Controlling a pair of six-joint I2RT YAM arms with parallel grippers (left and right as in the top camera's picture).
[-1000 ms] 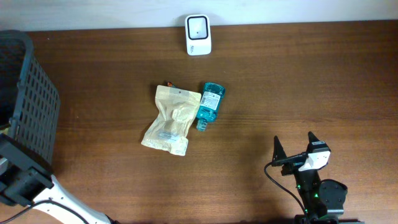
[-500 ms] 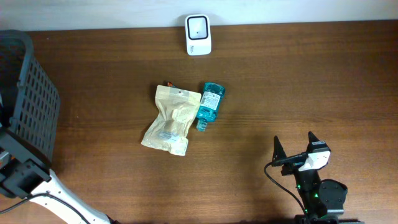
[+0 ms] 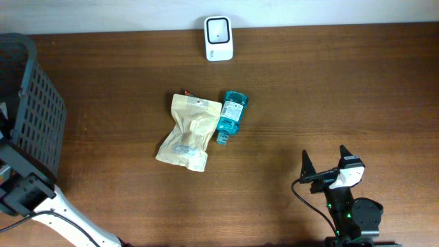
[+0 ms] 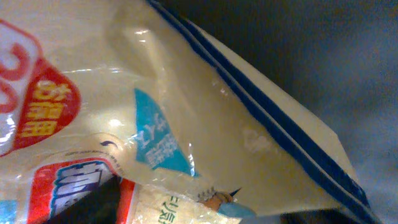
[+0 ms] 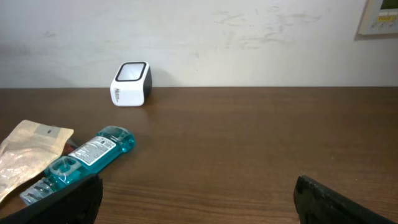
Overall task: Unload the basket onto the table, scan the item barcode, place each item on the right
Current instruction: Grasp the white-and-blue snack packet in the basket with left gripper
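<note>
The left wrist view is filled by a glossy cream snack bag (image 4: 205, 106) with red and blue print and blue edge stripes, lying very close to the camera. A second packet with printed text (image 4: 168, 208) lies under it. My left gripper's fingers are not clearly visible there, so I cannot tell how its jaws stand. In the overhead view my left arm (image 3: 24, 195) reaches toward the black basket (image 3: 34, 110). The white scanner (image 3: 219, 38) stands at the table's back edge. My right gripper (image 3: 324, 168) rests open and empty near the front right.
A tan kraft pouch (image 3: 188, 132) and a teal bottle (image 3: 230, 116) lie side by side mid-table. Both also show in the right wrist view, the bottle (image 5: 81, 163) ahead and left of the open fingers.
My left arm has shifted slightly by the basket. The right arm and the items on the table have not moved.
</note>
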